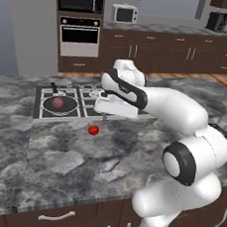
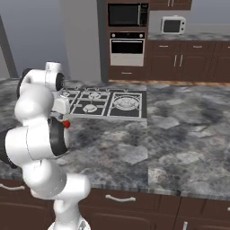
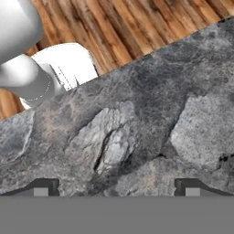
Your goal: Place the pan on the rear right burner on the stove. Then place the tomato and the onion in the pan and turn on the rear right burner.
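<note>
The fingers (image 3: 116,186) stand wide apart, holding nothing, over bare worktop (image 1: 69,165). The pan (image 1: 60,105) sits on the stove (image 1: 90,95) with the onion (image 1: 58,102) inside; the tomato (image 1: 93,129) lies just off the stove's edge — a glancing, off-centre grasp could send it rolling away.

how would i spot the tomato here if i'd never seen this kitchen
Find the stove set into the grey marble island. Just off its near edge, on bare counter, sits the tomato, a small bright red ball. The onion is duller and pinker, and lies in the pan on the stove.
</note>
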### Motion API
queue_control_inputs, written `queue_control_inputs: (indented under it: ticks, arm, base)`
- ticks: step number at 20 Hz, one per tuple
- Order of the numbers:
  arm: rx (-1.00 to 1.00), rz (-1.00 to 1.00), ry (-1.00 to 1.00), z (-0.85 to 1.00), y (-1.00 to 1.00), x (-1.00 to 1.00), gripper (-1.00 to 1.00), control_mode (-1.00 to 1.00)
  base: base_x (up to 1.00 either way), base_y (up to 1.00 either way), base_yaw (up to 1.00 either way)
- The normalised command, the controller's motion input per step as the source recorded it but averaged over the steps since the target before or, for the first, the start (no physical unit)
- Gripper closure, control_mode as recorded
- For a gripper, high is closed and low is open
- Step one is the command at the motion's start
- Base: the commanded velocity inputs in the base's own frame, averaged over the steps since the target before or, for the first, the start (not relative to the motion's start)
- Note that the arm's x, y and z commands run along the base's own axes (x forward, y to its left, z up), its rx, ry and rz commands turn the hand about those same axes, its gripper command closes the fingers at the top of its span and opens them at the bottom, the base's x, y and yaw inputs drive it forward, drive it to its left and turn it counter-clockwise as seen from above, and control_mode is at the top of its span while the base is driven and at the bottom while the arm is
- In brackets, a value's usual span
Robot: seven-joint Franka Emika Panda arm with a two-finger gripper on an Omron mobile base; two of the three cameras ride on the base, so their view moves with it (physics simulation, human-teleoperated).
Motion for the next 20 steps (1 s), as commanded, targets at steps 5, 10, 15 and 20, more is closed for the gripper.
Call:
queue_control_inputs:
  ticks: [5, 10, 15, 20]
  arm:
    - [-0.06, -0.09, 0.00, 0.01, 0.41, 0.08, -1.00, -1.00]
    - [0.00, 0.15, -0.02, 0.00, -0.09, 0.07, -1.00, -1.00]
    - [0.00, 0.23, -0.06, 0.00, -0.14, 0.03, -1.00, -1.00]
    - [0.15, 0.19, -0.17, 0.00, -0.28, 0.00, -1.00, -1.00]
  base:
    - [0.00, 0.00, 0.00]
    - [0.00, 0.00, 0.00]
    - [0.00, 0.00, 0.00]
    - [0.00, 0.00, 0.00]
